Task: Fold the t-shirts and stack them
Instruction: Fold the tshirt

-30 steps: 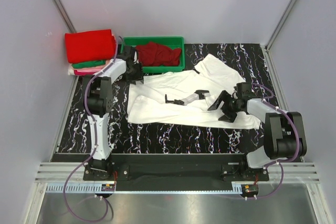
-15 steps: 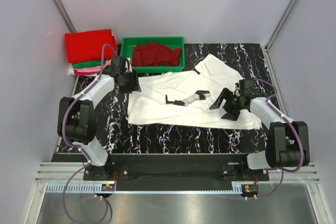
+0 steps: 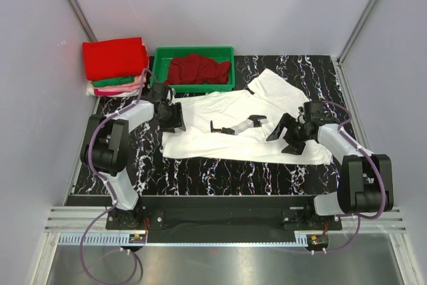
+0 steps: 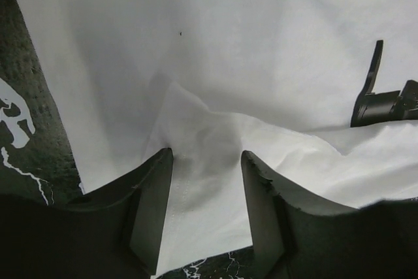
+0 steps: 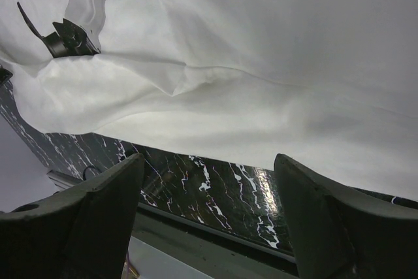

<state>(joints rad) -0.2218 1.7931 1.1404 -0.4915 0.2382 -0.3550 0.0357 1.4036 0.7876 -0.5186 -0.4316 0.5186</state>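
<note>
The white t-shirt (image 3: 213, 108) is lying spread and rumpled across the middle of the table (image 3: 220, 171), with its black print (image 3: 235, 126) facing up near the centre. Its near edge is running along the lower middle of the overhead view, leaving a bare strip of black marbled table below it, toward the arm bases.

The left gripper (image 3: 175, 117) is sitting at the shirt's left edge. Its jaws are half apart, and a raised ridge of white cloth is bunching between the fingers (image 4: 153, 207). I cannot tell whether it is pinching that fold or only pressing around it. Bare table is lying open just left of it.

The right gripper (image 3: 288, 131) is hovering over the right part of the shirt, jaws spread wide and holding nothing. In its wrist view the shirt's edge is crossing above the fingers, with table showing beneath.

At the upper middle a green tray (image 3: 227, 50) is sitting just beside the shirt's far edge, with a dark red shirt (image 3: 197, 68) crumpled inside. At the upper left a stack of folded shirts (image 3: 115, 58), red on top, is resting in the corner by the wall (image 3: 40, 98), close behind the left arm.
</note>
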